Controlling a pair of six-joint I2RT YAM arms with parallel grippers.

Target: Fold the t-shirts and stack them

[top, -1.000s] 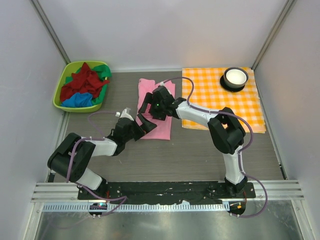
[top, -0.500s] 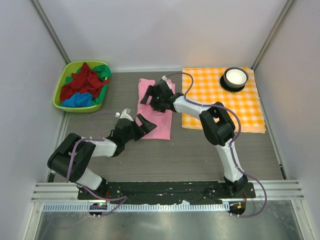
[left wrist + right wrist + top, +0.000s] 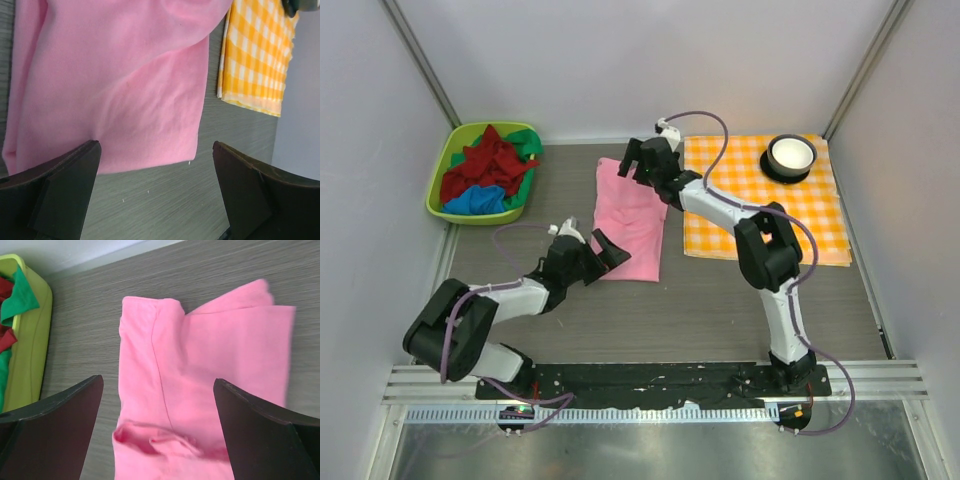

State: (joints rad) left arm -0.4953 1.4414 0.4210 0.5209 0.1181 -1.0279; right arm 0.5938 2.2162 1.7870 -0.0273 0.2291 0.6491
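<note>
Two open grippers bracket one light pink t-shirt [image 3: 632,215], which lies on the bench [image 3: 700,310] as a long strip running away from the arms, between the green basket [image 3: 438,190] and the orange-and-white checked cloth [image 3: 800,215]. The left gripper [image 3: 603,248] hovers at the strip's near left corner with its jaws spread wide and nothing in them; its wrist view shows the near hem just ahead of the fingers. The right gripper [image 3: 635,160] hangs over the far end, equally wide and empty, and its wrist view shows the tucked sleeves and a small rumple in the cloth there. The dark red t-shirt [image 3: 485,160], the green t-shirt [image 3: 525,140] and the bright blue t-shirt [image 3: 475,200] sit bunched in the basket. The lengthwise fold looks done, so the step in hand is probably the crosswise fold, bringing one end over the other. To do that well, each gripper should come down on a corner of the same end and pinch every layer, not just the top one, or the strip will open as it lifts. The cloth is soft and will sag, so carry it low and lay it down edge to edge. Smoothing the rumple first would keep the fold flat, and the travel should stay clear of the checked cloth just beside the shirt.
</note>
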